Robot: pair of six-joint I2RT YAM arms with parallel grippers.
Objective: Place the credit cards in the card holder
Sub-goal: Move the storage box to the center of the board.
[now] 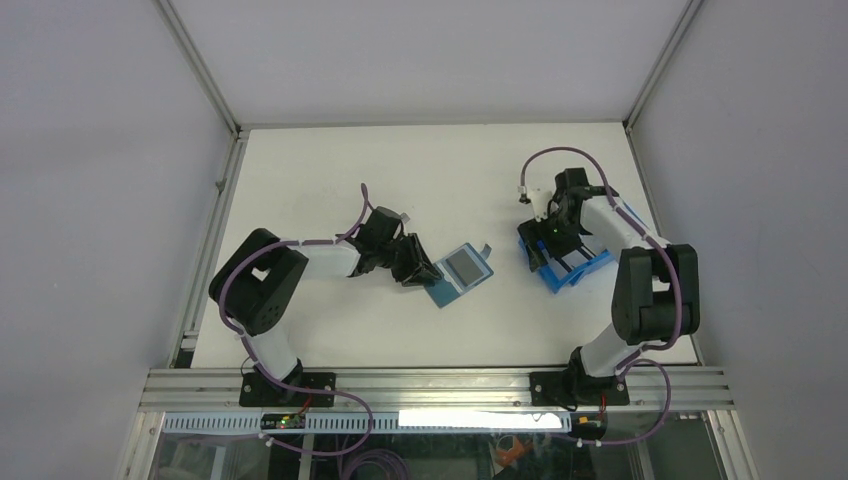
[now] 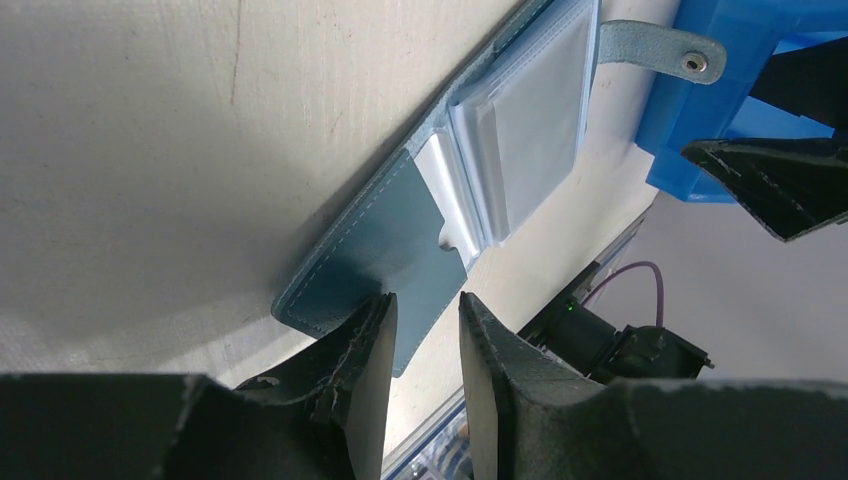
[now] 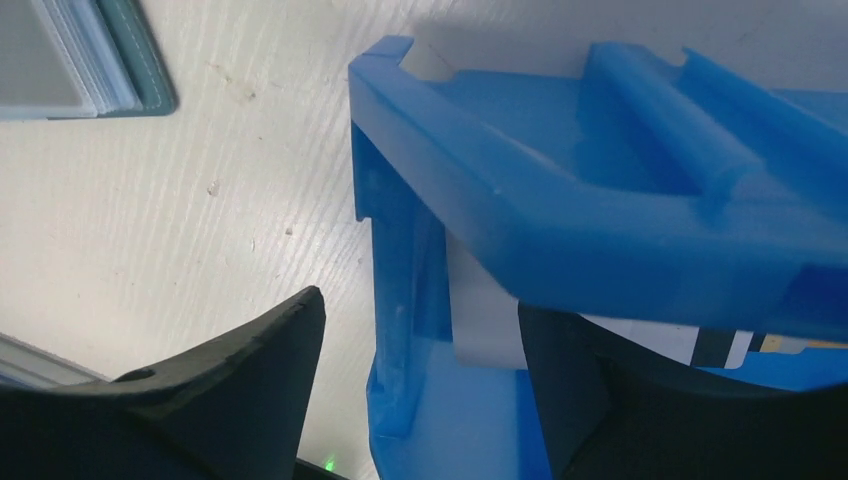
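Note:
The card holder (image 1: 462, 270) lies open on the table, teal cover (image 2: 385, 250) toward me and grey pockets (image 2: 530, 110) up, with its snap tab (image 2: 660, 48) pointing at the bin. My left gripper (image 2: 425, 312) stands narrowly open at the cover's near corner, one fingertip (image 2: 375, 325) resting on the cover. The credit cards lie in the bright-blue bin (image 3: 600, 230): a white card (image 3: 485, 320) and one with dark bars (image 3: 715, 347). My right gripper (image 3: 420, 335) is open wide astride the bin's wall, one finger outside and one inside beside the white card.
The blue bin (image 1: 570, 265) sits right of the holder (image 3: 90, 60), with a strip of bare white table between them. The metal frame rail (image 1: 440, 385) runs along the near edge. The right gripper's dark fingers (image 2: 790, 180) show in the left wrist view.

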